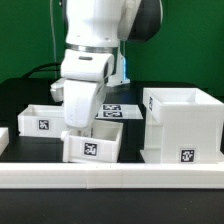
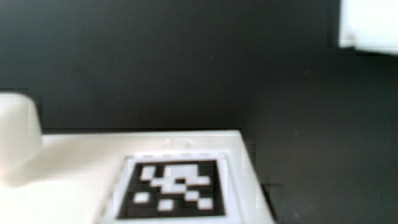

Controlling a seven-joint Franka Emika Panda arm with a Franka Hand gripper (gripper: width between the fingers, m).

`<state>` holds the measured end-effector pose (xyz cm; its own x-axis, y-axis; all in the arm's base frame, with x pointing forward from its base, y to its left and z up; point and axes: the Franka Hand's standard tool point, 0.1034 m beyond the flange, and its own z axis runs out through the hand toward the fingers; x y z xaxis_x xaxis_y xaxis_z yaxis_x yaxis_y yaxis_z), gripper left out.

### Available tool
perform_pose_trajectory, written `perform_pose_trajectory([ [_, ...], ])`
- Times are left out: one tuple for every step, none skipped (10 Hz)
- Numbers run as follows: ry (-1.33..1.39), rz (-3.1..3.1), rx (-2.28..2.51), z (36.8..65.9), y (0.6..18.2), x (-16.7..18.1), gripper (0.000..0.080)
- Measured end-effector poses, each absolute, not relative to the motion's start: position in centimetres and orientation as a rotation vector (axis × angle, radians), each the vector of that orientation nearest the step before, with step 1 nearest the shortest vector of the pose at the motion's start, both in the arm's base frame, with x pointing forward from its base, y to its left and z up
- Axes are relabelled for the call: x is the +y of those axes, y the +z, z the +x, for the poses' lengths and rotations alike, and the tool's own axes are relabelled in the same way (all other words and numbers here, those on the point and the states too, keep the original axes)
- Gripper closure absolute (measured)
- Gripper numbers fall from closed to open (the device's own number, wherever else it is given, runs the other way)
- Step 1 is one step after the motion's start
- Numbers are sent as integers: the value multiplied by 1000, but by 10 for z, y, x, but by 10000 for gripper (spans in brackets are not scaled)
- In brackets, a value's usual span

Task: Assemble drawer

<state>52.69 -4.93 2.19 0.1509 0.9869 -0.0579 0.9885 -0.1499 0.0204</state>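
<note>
The drawer's large boxy housing (image 1: 182, 125) stands at the exterior view's right, with a tag low on its front. One small open-top tray (image 1: 40, 118) sits at the left. A second tray (image 1: 94, 146) lies in the middle, near the front. My gripper (image 1: 73, 130) reaches down at this middle tray's left rear corner, and its fingertips are hidden against the tray wall. The wrist view shows a white tagged surface (image 2: 173, 187) very close under the jaws and a white rounded part (image 2: 15, 140) beside it. I cannot tell whether the jaws are closed.
The long white border rail (image 1: 110, 176) runs along the table's front edge. The marker board (image 1: 118, 109) lies flat behind the middle tray. A white corner (image 2: 370, 25) shows at the edge of the wrist view above the black table.
</note>
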Motion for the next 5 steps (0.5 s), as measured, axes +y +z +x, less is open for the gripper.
perform_pose_trajectory([
  [-49, 2322, 2037, 528, 22, -42, 758],
  [-67, 2322, 2052, 526, 20, -38, 758],
  [-68, 2326, 2049, 526, 19, -38, 758],
  [-62, 2326, 2045, 526, 19, -39, 758],
  [-27, 2316, 2032, 527, 18, -38, 758],
])
